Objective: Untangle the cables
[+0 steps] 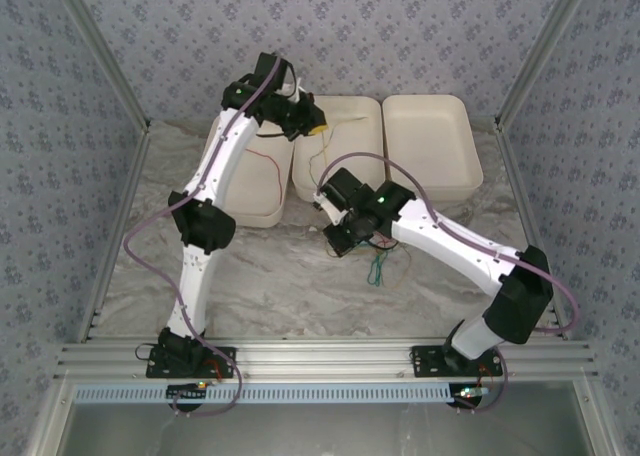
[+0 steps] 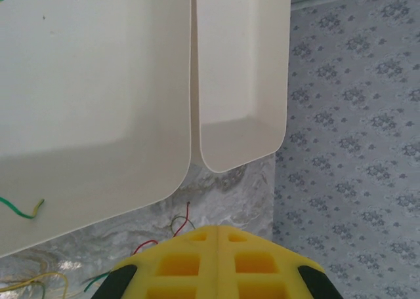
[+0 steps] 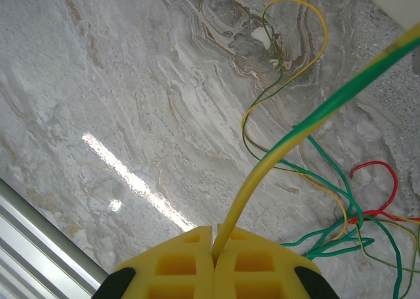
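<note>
Midway, by the look of it: the right end effector, its yellow fingers pinched shut on a yellow-and-green striped cable, holds that strand up off the grey marble-patterned desk. A loose knot of thin red, green and yellow cables lies on the desk at about five o'clock of it, seen from overhead.

Of the shallow white plastic trays along the desk's twelve o'clock side, the left tray carries a lone thin red wire. The middle tray carries a short green-and-yellow piece. So some sorting looks done, and the crossed strands on the desk are what is left.

The left end effector hangs over the trays near where left and middle meet, fingers closed on a thin wire.

Room to draw a strand free lies toward eight o'clock of the knot, across bare marble. The tray rims close off twelve o'clock and the right arm's own forearm crosses at two to three. The aluminium frame rail bounds the six o'clock edge, with patterned walls at nine and three.
</note>
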